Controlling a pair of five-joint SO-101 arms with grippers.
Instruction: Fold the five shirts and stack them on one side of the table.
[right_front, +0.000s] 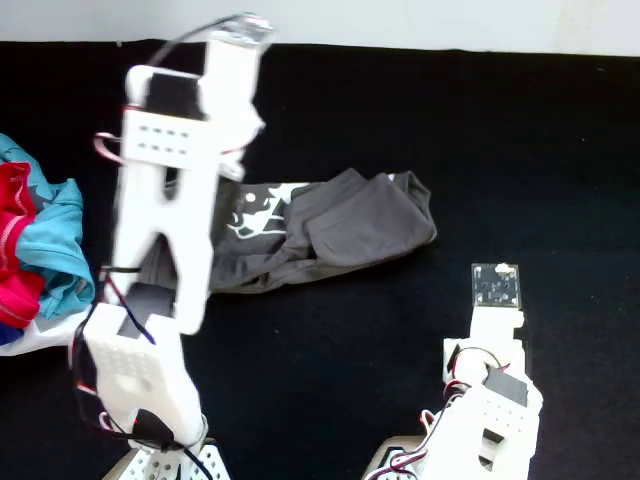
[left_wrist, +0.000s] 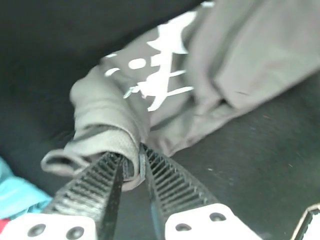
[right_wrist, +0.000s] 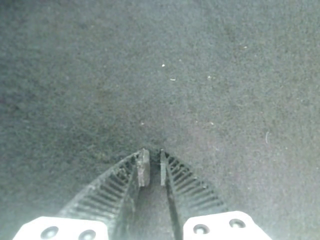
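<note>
On table (right_front: 520, 150), grey shirt (right_front: 340, 225) crosswise

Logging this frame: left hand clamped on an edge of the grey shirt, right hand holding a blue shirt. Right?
Not quite. The right hand holds nothing; the right wrist view shows it over the black table. The left hand is indeed clamped on an edge of the grey shirt.

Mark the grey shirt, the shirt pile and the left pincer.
grey shirt (right_front: 365, 220), high view, its crumpled middle.
shirt pile (right_front: 55, 228), high view, teal cloth.
left pincer (left_wrist: 133, 159), left wrist view, between its tips, on pinched cloth.
</note>
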